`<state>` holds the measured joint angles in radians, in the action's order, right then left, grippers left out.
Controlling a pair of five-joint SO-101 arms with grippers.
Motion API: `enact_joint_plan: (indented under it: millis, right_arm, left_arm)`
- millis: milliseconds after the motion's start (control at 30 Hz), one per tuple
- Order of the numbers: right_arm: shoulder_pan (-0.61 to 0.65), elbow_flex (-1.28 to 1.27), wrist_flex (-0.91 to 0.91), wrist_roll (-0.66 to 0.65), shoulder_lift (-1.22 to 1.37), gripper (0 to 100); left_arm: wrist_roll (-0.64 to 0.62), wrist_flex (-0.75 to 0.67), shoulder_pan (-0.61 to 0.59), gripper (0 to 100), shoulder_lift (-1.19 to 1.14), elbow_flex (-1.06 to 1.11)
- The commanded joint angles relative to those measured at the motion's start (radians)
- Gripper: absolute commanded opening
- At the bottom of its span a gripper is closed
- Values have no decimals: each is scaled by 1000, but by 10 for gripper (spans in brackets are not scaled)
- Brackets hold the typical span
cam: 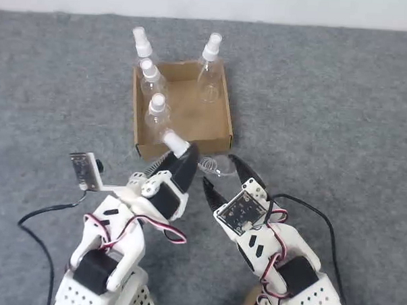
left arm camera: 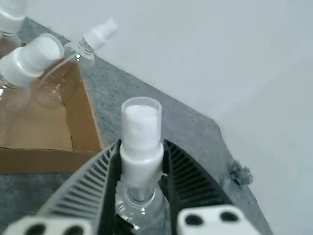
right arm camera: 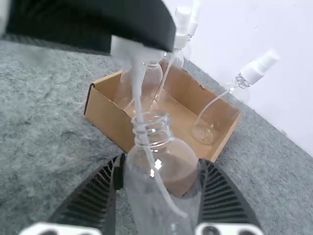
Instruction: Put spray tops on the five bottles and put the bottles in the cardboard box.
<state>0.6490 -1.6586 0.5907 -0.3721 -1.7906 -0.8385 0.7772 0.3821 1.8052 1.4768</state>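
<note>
- The brown cardboard box (cam: 191,121) stands open on the grey felt-like table cover (cam: 327,97). Four clear capped bottles (cam: 210,68) stand inside it, three in a row along one side wall and one near the opposite wall.
- Just in front of the near wall of the box, the right gripper (cam: 218,169) is closed around the body of the fifth clear plastic bottle (right arm camera: 161,171), with one finger on each side. The open threaded neck is turned toward the left gripper (left arm camera: 142,147).
- The left gripper clamps the white spray top (left arm camera: 141,125) by its collar, also right beside the near wall of the box.
- The thin clear dip tube (right arm camera: 139,112) of the top already goes down through the neck, but the collar is apart from the thread and not seated.
- In my judgement this is the last capping step, and four of the five bottles are finished.
- To do it well, the top should travel along the line of the neck, so the tube slides in and does not bend.
- The right gripper should hold firmly enough that the bottle does not tilt or slip. The thin wall probably dents easily, so it should not squeeze hard.
- The collar must finish flat on the thread. I cannot tell whether it needs pressing or turning.
- The near wall of the box is close, so the lift into the box needs care.
</note>
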Motion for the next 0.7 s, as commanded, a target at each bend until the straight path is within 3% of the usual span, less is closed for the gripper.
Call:
enact_joint_plan:
  millis: [0, 100, 333, 533, 667]
  right_arm:
    - [7, -25, -18, -2, -25, 83]
    - [7, -25, -18, -2, -25, 83]
    - [7, -25, -16, -2, -25, 83]
    - [7, -25, -16, -2, -24, 83]
    - [7, -25, -16, 61, -24, 83]
  left_arm:
    - [51, -32, 44, 11, 20, 13]
    - [140, -34, 101, 12, 20, 38]
    - [190, -181, 124, 23, 18, 137]
    - [230, -187, 126, 212, 18, 150]
    - [230, -92, 121, 284, 20, 88]
